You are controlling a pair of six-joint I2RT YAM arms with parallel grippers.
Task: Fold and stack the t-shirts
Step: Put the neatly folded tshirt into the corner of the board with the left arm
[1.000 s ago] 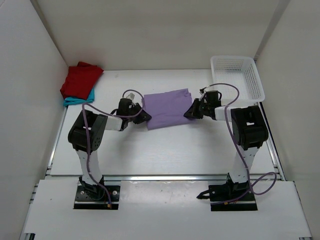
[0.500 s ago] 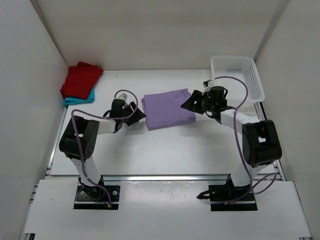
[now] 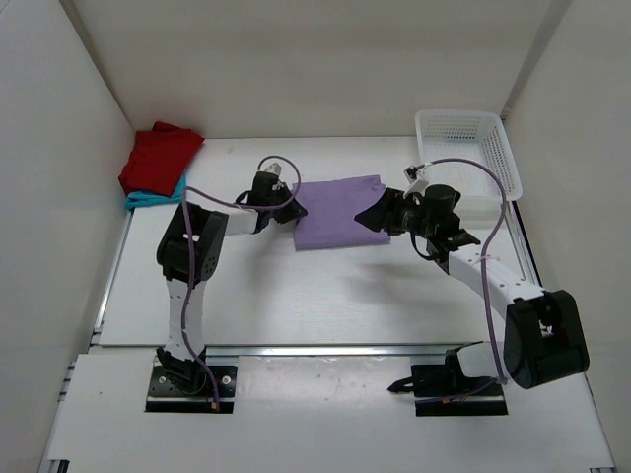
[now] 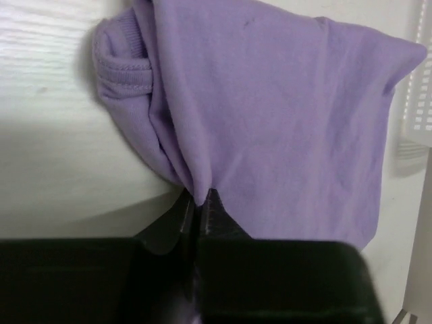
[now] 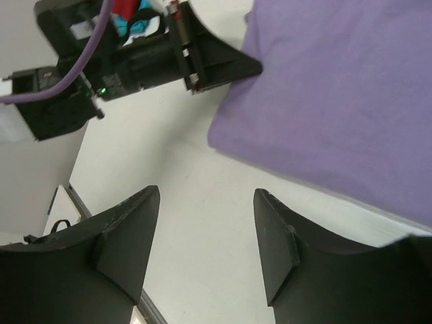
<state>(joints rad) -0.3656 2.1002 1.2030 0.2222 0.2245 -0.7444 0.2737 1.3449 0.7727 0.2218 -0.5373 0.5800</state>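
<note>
1 lilac shirt pinched in left gripper, right gripper agape; 1 red shirt, 1 teal shirt, 1 basket.

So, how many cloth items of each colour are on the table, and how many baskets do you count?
lilac t-shirt: 1
dark red t-shirt: 1
teal t-shirt: 1
white mesh basket: 1
Total: 4
</note>
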